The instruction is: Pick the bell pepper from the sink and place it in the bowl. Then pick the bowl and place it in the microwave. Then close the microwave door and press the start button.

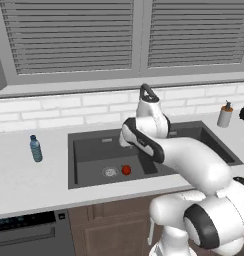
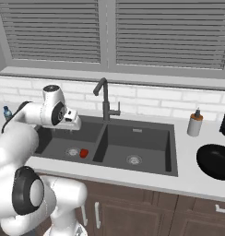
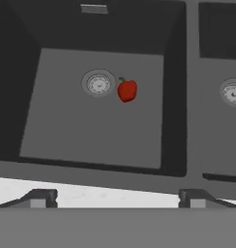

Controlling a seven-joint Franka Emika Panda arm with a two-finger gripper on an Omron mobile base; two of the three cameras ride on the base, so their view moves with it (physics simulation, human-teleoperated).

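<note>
fingertips (image 3: 42, 197) of the gripper (image 3: 117, 198) stand wide apart and empty above the sink (image 3: 173, 116), likely lined up for a descent. bell pepper (image 3: 127, 90) lies just beside the left basin's drain (image 3: 98, 83); the bowl (image 2: 216, 161) waits at the counter's right edge.

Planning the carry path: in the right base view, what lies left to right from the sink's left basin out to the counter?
Left drain → bell pepper → faucet → right drain → soap dispenser → bowl.
</note>
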